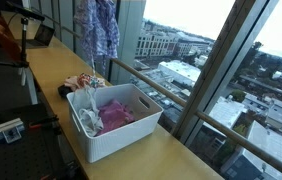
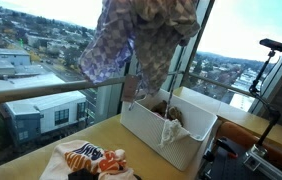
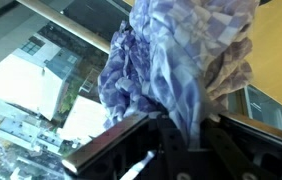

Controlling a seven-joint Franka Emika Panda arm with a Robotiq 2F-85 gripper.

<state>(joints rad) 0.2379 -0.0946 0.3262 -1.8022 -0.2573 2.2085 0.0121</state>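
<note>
A blue and purple patterned cloth (image 3: pixel 171 55) is pinched between the two dark fingers of my gripper (image 3: pixel 193 128), which is shut on it. In both exterior views the cloth (image 1: pixel 97 28) (image 2: pixel 141 45) hangs high in the air, its top running out of the frame, so the gripper itself is hidden there. It dangles above the far end of a white bin (image 1: pixel 121 140) (image 2: pixel 146 125) on the wooden counter. A pink cloth (image 1: pixel 119 110) and a white cloth (image 1: pixel 89 121) lie inside the bin.
A small pile of clothes (image 1: pixel 84 82) (image 2: pixel 93 160), with an orange and white piece, lies on the counter (image 1: pixel 56 70) beside the bin. A metal railing (image 1: pixel 146 80) and tall windows run along the counter's far edge. Camera stands (image 1: pixel 21 40) (image 2: pixel 271 60) are nearby.
</note>
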